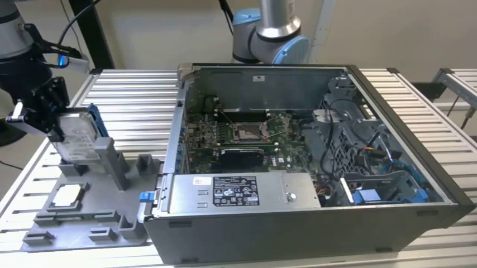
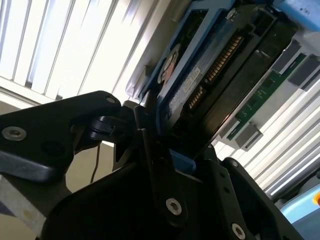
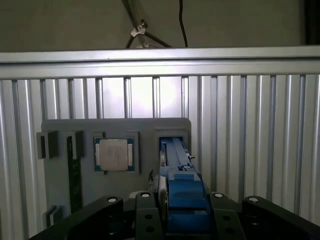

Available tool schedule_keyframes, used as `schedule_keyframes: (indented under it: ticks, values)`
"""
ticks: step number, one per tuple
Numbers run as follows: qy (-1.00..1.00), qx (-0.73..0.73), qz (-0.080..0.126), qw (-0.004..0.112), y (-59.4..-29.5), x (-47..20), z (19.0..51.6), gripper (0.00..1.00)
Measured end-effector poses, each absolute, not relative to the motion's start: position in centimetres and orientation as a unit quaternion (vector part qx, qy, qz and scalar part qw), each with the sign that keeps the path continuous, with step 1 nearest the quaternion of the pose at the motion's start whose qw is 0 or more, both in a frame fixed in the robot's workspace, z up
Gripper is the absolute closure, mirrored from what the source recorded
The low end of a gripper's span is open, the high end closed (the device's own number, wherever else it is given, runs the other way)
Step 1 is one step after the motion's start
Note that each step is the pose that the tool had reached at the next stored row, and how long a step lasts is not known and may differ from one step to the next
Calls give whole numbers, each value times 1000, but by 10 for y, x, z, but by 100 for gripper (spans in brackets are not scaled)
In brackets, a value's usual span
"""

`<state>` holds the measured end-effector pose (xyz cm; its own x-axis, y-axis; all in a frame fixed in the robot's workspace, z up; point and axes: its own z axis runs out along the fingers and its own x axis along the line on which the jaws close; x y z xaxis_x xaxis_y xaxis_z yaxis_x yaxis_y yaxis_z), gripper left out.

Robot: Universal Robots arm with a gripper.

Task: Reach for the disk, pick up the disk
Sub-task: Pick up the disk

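The jaws pinch the disk [image 1: 75, 133] by its blue frame, upright at the grey fixture [image 1: 97, 207] on the bench [image 1: 130, 103], nine o'clock from the open computer case [image 1: 298, 230]

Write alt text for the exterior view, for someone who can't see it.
A black gripper is at the disk, which stands on edge in a grey fixture at the exterior view's left. An open computer case sits beside it, and a small chip lies on the fixture.

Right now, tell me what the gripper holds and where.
The gripper holds the disk, fingers pinching its faces at a blue-framed edge; it stands in the grey fixture.
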<state>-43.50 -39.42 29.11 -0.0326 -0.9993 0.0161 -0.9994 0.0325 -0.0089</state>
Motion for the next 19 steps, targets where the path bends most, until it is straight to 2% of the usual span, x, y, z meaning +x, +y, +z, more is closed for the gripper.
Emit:
schedule_keyframes:
  ticks: [19]
  values:
    - [-718,695,9,3,-394,-435,313,100]
